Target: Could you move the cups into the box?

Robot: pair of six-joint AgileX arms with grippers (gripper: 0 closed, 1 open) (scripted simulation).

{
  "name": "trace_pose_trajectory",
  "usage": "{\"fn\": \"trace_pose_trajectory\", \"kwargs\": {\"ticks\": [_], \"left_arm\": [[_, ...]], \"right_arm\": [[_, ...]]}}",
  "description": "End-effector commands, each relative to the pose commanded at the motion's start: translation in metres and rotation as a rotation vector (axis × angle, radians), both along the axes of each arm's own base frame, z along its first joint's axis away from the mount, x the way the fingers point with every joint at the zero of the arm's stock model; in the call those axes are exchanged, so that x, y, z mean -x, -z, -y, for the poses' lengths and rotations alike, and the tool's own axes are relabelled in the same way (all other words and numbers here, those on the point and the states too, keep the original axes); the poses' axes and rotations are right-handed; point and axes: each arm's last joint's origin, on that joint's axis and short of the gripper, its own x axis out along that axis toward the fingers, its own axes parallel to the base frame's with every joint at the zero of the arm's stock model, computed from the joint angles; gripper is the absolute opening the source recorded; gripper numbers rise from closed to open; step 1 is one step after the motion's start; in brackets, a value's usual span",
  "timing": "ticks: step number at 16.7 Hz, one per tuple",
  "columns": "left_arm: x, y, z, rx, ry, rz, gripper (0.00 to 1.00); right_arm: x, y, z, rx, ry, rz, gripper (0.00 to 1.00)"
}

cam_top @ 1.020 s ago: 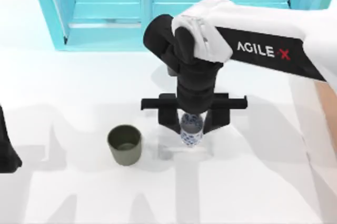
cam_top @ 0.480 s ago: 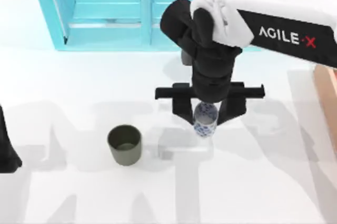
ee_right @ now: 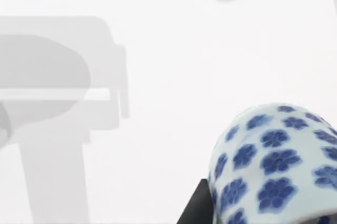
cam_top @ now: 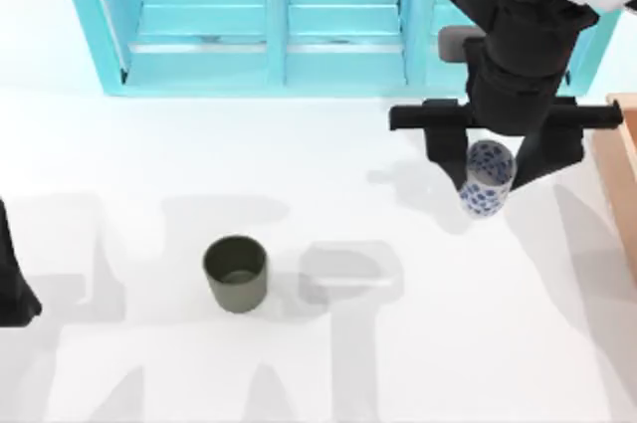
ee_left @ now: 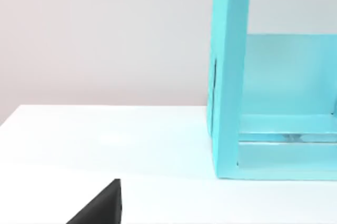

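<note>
A white cup with blue flowers (cam_top: 487,180) hangs above the table at the right, held between the fingers of my right gripper (cam_top: 493,166), which is shut on it. The same floral cup (ee_right: 274,166) shows close up in the right wrist view, high over the white tabletop. The dark olive-green cup (cam_top: 236,273) stands upright on the table left of centre, apart from both grippers. The tan box (cam_top: 623,169) shows as a strip of wall at the right edge, just right of the carried cup. My left arm (cam_top: 12,284) is parked at the left edge.
A big turquoise shelf cabinet (cam_top: 269,15) runs along the back of the table, close behind my right arm; its side wall (ee_left: 229,76) appears in the left wrist view. White tabletop lies between the olive cup and the box.
My right gripper has lifted the floral cup off the table and carried it right and back toward the box. The olive cup and the left arm have stayed put.
</note>
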Motion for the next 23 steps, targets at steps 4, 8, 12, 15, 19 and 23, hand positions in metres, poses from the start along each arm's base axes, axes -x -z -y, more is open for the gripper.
{"fn": "trace_pose_trajectory", "kwargs": {"ticks": [4,8,12,15,19,23], "left_arm": [[0.000,0.000,0.000,0.000,0.000,0.000,1.00],[0.000,0.000,0.000,0.000,0.000,0.000,1.00],[0.000,0.000,0.000,0.000,0.000,0.000,1.00],[0.000,0.000,0.000,0.000,0.000,0.000,1.00],[0.000,0.000,0.000,0.000,0.000,0.000,1.00],[0.000,0.000,0.000,0.000,0.000,0.000,1.00]], "right_arm": [[-0.001,-0.001,0.003,0.000,-0.002,0.002,0.00],[-0.006,-0.013,0.061,0.000,0.000,-0.006,0.00],[0.008,-0.027,0.163,0.001,0.000,-0.022,0.00],[0.043,-0.035,0.235,-0.005,-0.004,-0.030,0.00],[0.094,-0.042,0.284,-0.011,-0.004,-0.015,0.00],[0.111,-0.043,0.292,-0.010,-0.004,-0.004,0.00]]}}
